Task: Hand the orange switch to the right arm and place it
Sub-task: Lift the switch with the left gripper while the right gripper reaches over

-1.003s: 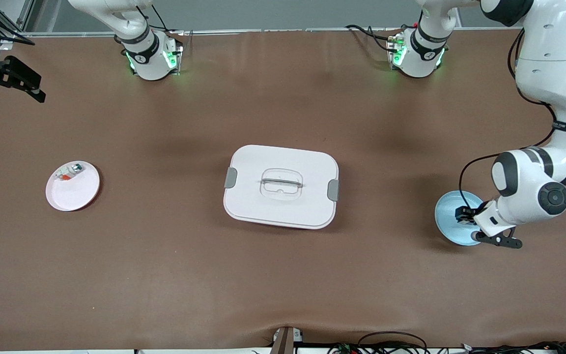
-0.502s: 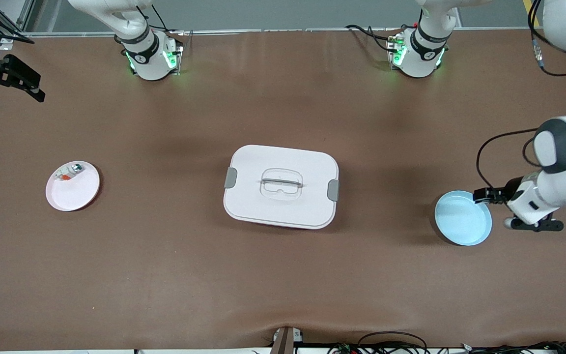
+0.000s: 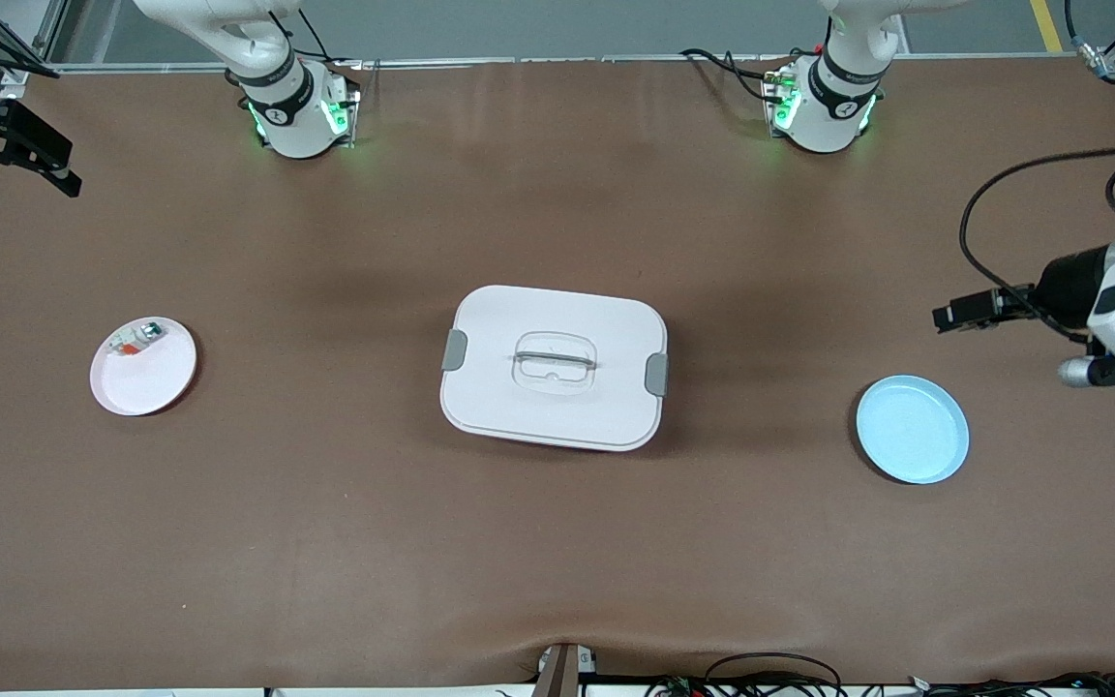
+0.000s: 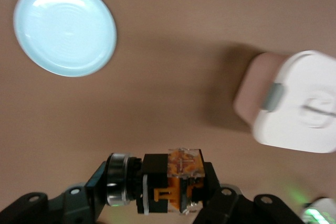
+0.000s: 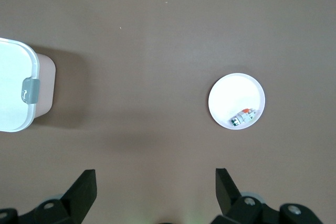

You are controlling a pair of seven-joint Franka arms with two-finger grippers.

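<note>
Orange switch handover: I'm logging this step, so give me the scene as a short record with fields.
switch: black block with orange centre, the orange switch, held in the air
left gripper: shut on the switch, over bare table near the left arm's end
right gripper: open, empty, waiting high over the right arm's end
blue plate: round light-blue plate, empty
pink plate: round pale-pink plate, holds a small white-green-orange piece
box: white lidded box, mid-table, lid on
handover: not yet done
</note>
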